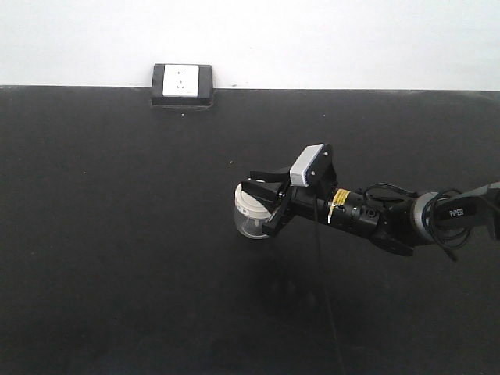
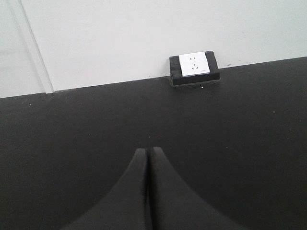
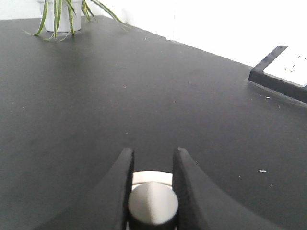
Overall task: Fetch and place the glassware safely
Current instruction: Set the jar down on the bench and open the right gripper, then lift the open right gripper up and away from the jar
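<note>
The glassware (image 1: pixel 250 215), a small squat clear jar with a cream-white lid, is near the middle of the black table (image 1: pixel 117 234). My right gripper (image 1: pixel 264 205) reaches in from the right and is shut on the lid's knob. In the right wrist view the round knob (image 3: pixel 152 205) sits pinched between the two dark fingers (image 3: pixel 120 187), with a strip of white lid (image 3: pixel 151 176) beyond it and the glass body hidden. My right gripper (image 3: pixel 153 152) points toward the table's left side. My left gripper (image 2: pixel 147 151) is shut with nothing in it, low over bare table.
A black box with a white socket plate (image 1: pixel 182 84) stands at the table's back edge against the white wall; the socket box (image 2: pixel 194 69) shows ahead of the left gripper and again as a socket box (image 3: pixel 283 72) at the right wrist view's right. A potted plant (image 3: pixel 60 14) stands far off.
</note>
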